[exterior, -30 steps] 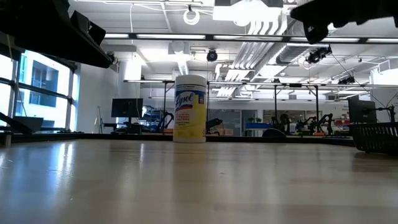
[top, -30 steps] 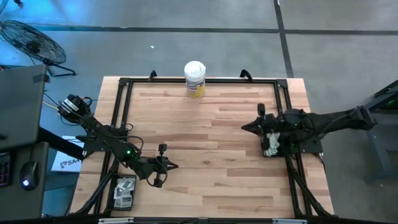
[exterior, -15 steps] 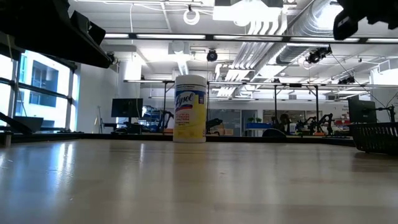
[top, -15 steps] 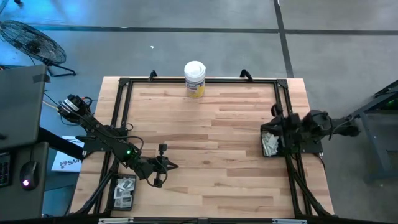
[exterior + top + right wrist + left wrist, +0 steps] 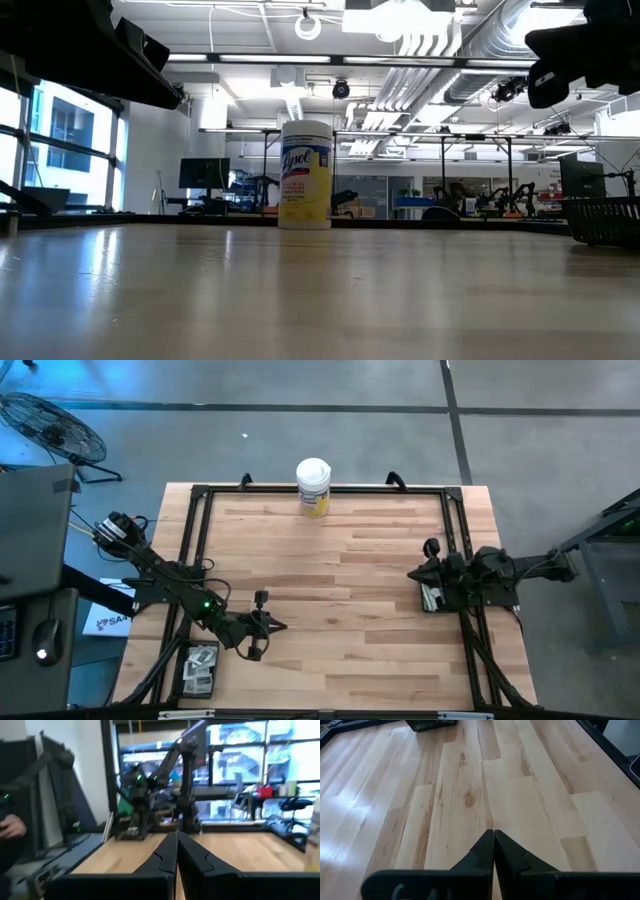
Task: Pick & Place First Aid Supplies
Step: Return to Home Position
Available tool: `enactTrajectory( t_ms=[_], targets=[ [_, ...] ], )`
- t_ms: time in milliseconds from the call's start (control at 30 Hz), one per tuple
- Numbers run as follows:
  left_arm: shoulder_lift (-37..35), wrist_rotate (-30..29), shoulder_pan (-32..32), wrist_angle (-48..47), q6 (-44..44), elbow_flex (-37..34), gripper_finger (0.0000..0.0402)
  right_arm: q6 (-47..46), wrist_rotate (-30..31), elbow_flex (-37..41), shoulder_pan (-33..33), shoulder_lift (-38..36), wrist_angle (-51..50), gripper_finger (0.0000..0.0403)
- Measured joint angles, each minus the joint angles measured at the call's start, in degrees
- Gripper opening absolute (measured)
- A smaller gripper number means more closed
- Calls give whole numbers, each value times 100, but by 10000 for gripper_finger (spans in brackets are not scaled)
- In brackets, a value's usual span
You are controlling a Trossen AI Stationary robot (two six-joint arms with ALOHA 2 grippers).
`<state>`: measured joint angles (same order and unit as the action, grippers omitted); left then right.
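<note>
We see both grippers shut tight and empty. The left gripper (image 5: pixel 278 626) hangs over the table (image 5: pixel 340 550) beside the left bin (image 5: pixel 186 672). The right gripper (image 5: pixel 410 573) is at the right bin (image 5: pixel 424 606). White packets (image 5: pixel 203 657) lie in both bins.

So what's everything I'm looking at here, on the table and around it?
Wipes canister: one, white with yellow label, middle of the table's far edge.
Left bin: one, black, near-left corner.
Right bin: one, black, right edge.
Packets: several, white or pale, in the left bin and the right bin; number unclear.
Table: one, pale wood, black frame.
Fan: one, dark, on the floor past the far-left corner.
Left gripper: shut, near the left bin.
Right gripper: shut, by the right bin.
</note>
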<state>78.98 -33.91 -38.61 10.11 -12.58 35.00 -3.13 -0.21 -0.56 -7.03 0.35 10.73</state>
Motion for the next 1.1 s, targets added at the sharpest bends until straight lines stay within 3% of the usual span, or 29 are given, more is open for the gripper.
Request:
enactTrajectory(
  t_ms=[333,600,800,967,1100],
  targets=[
    [0,-226,-2,35,-95,0,3,-287,120,2,-4,4,-215,1],
    [-347,-409,0,-614,-140,-78,3,-287,194,2,0,6,-292,9],
    [-1473,-318,5,-381,96,-790,3,-287,195,4,0,6,-285,5],
    [-2907,284,196,-51,404,-1618,3,-287,195,4,-2,6,-297,8],
    [-4226,720,700,-534,484,-1794,3,-284,195,4,-2,6,-318,7]
  ],
)
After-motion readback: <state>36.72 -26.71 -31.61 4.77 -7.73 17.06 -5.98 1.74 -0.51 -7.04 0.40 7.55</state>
